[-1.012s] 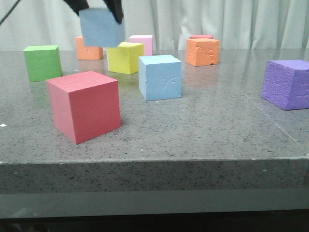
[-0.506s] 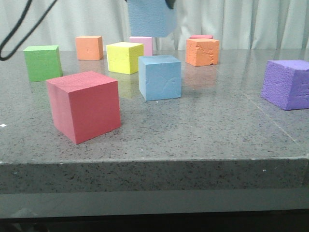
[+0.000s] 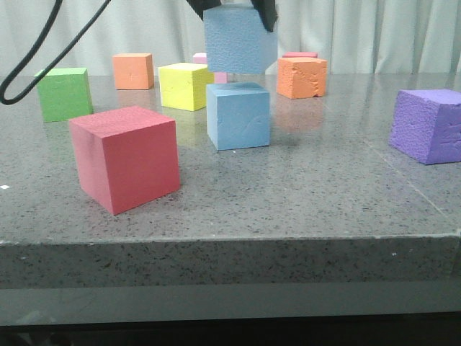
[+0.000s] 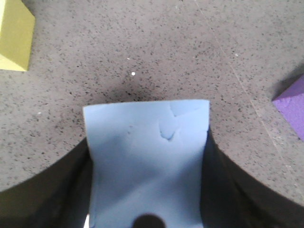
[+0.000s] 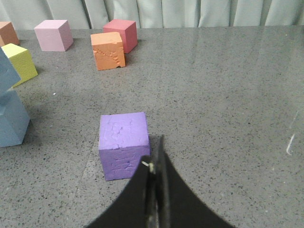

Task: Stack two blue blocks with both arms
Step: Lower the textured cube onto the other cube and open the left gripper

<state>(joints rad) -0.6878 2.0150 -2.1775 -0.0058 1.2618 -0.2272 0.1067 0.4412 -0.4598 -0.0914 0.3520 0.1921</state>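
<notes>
A pebbly sky-blue block (image 3: 240, 40) hangs in the air, my left gripper (image 3: 232, 13) shut on it from above. It sits just over the smoother blue block (image 3: 238, 115) that rests on the table with a curved scratch on its front; a narrow gap shows between them. In the left wrist view the held block (image 4: 147, 156) fills the space between the dark fingers (image 4: 61, 194) and hides the block below. My right gripper (image 5: 156, 166) is shut and empty, next to the purple cube (image 5: 122, 142), with both blue blocks (image 5: 10, 121) far off at the picture's edge.
A red cube (image 3: 126, 157) stands near the front left. Green (image 3: 63, 92), yellow (image 3: 186, 85) and two orange cubes (image 3: 302, 77) (image 3: 133, 70) ring the stack. The purple cube (image 3: 430, 124) is at the right. A black cable (image 3: 29, 65) hangs at the left.
My left gripper carried the held blue block to the right, from over the yellow cube to over the resting blue block, then lowered it a little.
</notes>
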